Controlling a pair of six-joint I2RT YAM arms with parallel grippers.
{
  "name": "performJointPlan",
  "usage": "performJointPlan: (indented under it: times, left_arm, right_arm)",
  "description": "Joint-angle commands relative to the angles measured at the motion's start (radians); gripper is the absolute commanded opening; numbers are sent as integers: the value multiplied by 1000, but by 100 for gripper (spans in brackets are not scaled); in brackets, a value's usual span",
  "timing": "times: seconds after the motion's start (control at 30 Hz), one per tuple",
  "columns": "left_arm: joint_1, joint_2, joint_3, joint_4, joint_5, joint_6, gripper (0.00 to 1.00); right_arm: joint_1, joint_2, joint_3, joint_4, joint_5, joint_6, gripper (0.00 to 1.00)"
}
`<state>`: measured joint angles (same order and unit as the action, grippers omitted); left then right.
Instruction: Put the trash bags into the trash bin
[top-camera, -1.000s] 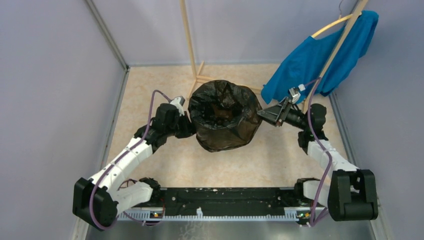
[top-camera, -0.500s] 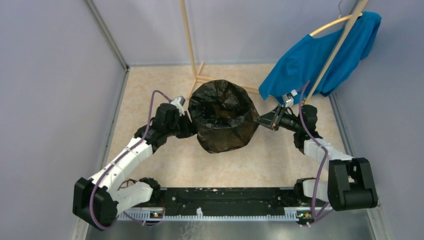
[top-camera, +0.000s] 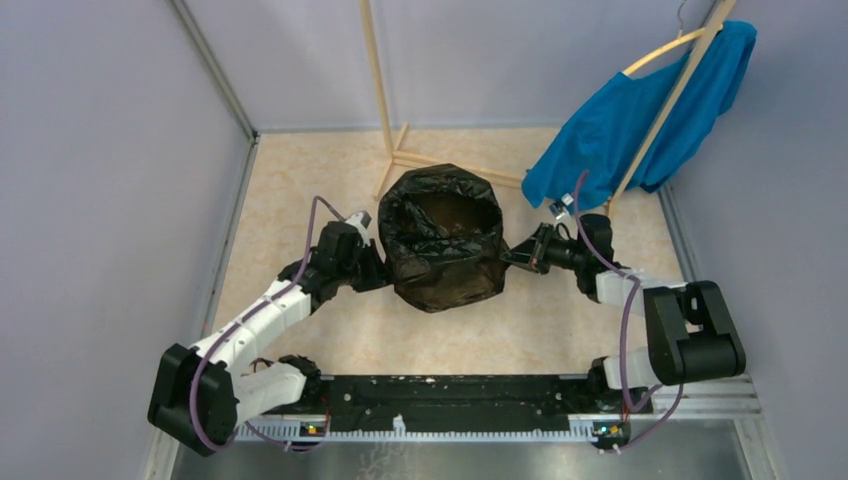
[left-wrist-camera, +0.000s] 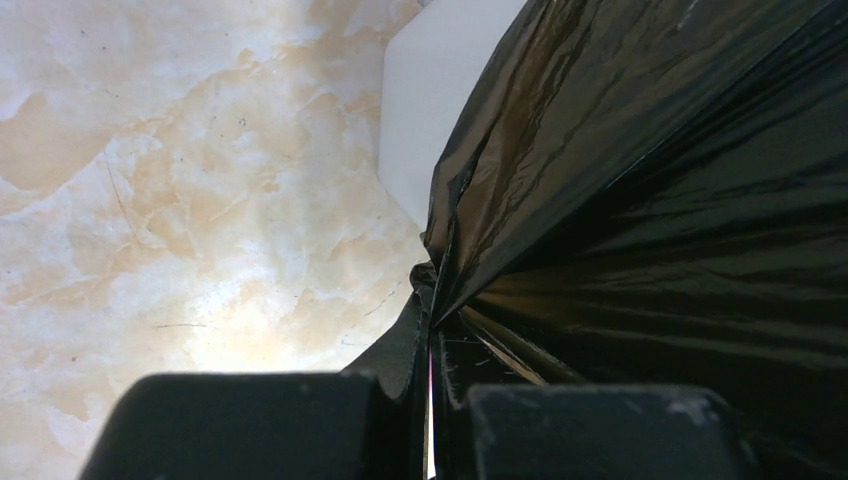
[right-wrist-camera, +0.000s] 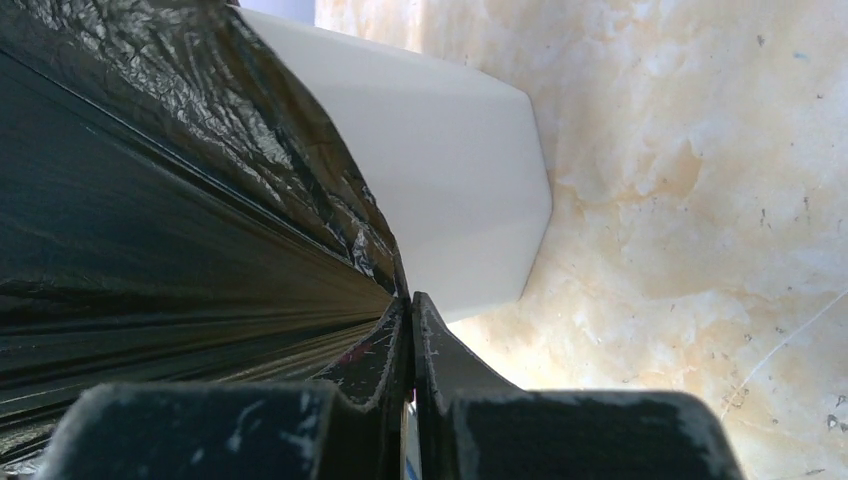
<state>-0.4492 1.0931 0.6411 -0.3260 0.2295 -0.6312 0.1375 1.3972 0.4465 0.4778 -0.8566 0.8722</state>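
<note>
black bag (top-camera: 445, 275), white bin (right-wrist-camera: 460, 180), blue garment (top-camera: 620, 125)

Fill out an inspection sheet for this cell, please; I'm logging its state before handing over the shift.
Surface: beige marbled tabletop, with faint scratches in the wrist views.
Job's things: trash bag draped over the trash bin, mouth open upward; the bin's white wall shows below the film.
Clutter: blue garment on a wooden hanger at far right; wooden frame behind the bin.
Grippers: left gripper and right gripper each shut on the bag's edge, on opposite sides.
Cables: purple cables run along both arms.
Surroundings: plain grey walls on three sides.
</note>
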Motion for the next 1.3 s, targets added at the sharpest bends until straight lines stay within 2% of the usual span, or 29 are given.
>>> performJointPlan:
  times: [0.0, 0.07, 0.13, 0.27, 0.3, 0.4, 0.53, 0.63, 0.83, 0.93, 1.07, 1.27]
  left_arm:
    - [3, -6, -17, 24, 5, -14, 0]
    - [3, -14, -8, 16, 3, -10, 2]
    - [4, -25, 10, -7, -7, -5, 8]
    - [2, -70, 41, -72, -39, 12, 22]
    - [1, -84, 46, -84, -45, 16, 26]
    - [2, -118, 50, -113, -53, 22, 33]
    - [1, -151, 60, -158, -47, 22, 43]
    - [1, -206, 71, -201, -50, 26, 54]
    - [1, -308, 113, -277, -72, 46, 67]
    - [1, -332, 138, -300, -77, 53, 69]
    - [1, -349, 165, -321, -84, 62, 73]
    - [1, -396, 187, -375, -128, 84, 75]
  right_arm:
    - [17, -8, 48, -39, 38, -79, 3]
    - [18, -35, 85, -164, 85, -150, 6]
    - [18, -82, 137, -349, 185, -238, 10]
    - [19, -211, 238, -716, 466, -347, 33]
    - [20, -246, 260, -770, 516, -357, 41]
    - [19, -337, 333, -903, 629, -371, 55]
    - [21, -410, 464, -1043, 723, -419, 62]
    - [64, -427, 591, -1101, 720, -475, 65]
    - [379, -345, 894, -1152, 725, -561, 66]
    - [532, -248, 1006, -1168, 716, -579, 56]
    - [711, -119, 1080, -1174, 795, -605, 52]
    - [794, 57, 1119, -1248, 904, -598, 36]
